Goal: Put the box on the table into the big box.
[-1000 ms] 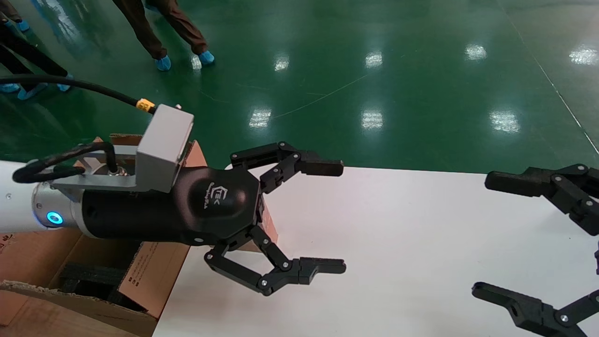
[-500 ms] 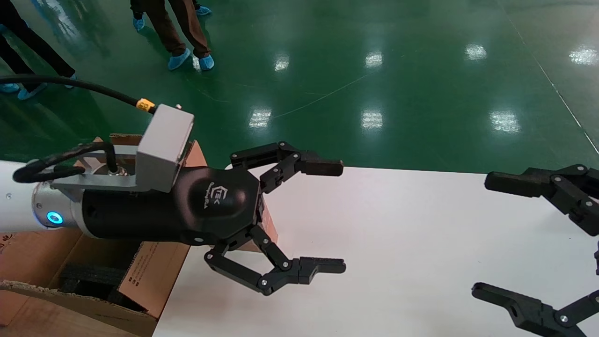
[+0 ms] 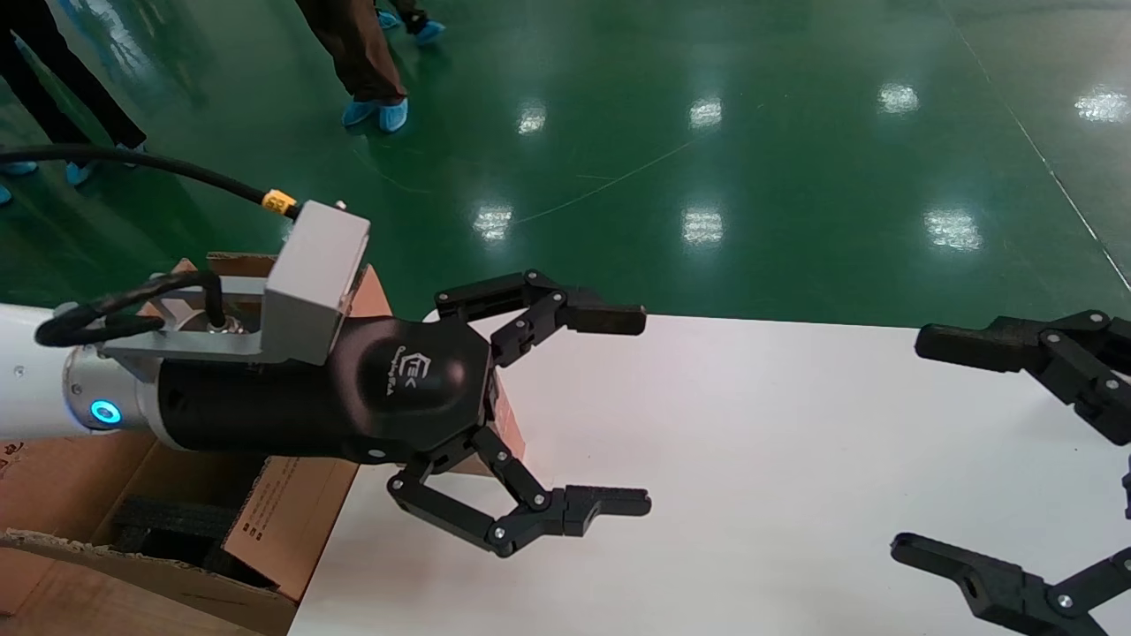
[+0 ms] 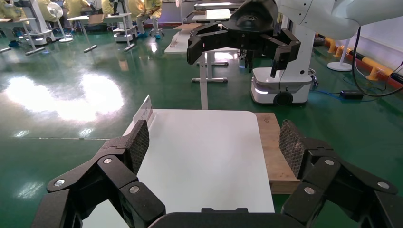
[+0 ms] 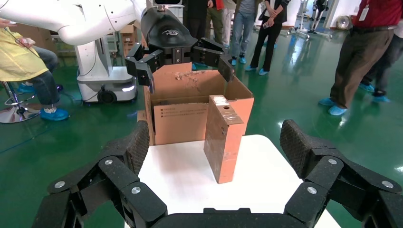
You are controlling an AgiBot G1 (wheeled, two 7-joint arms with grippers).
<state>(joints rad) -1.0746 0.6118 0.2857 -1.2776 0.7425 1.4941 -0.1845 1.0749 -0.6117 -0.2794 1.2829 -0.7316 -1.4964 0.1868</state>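
Hovering above the small box (image 5: 223, 137), the left gripper (image 3: 610, 411) has its fingers spread wide and holds nothing; probably lined up to drop down and straddle the box, which in the head view shows only as a brown sliver under the gripper body. The box stands on end on the table (image 3: 751, 459), touching or just beside the big box (image 5: 190, 102) — contact can't be confirmed. Landmark is the small box: big box is right behind it as seen from the right wrist camera, off the table's left end; right gripper (image 3: 919, 442) is well apart from it at the table's far right end, fingers also wide open, empty, looks parked.

Box look: flat rectangular brown cardboard, scuffed reddish face, shiny clear tape over the top end, small round hole in its narrow top face. Upright stance gives the jaws two broad faces to close on, likely why the left gripper sits over it.

Big box: corrugated carton, ragged torn flaps, small black print on one flap, black foam visible inside from the head view. Its open top sits next to the small box, so the transfer looks short. Grasp not yet made.
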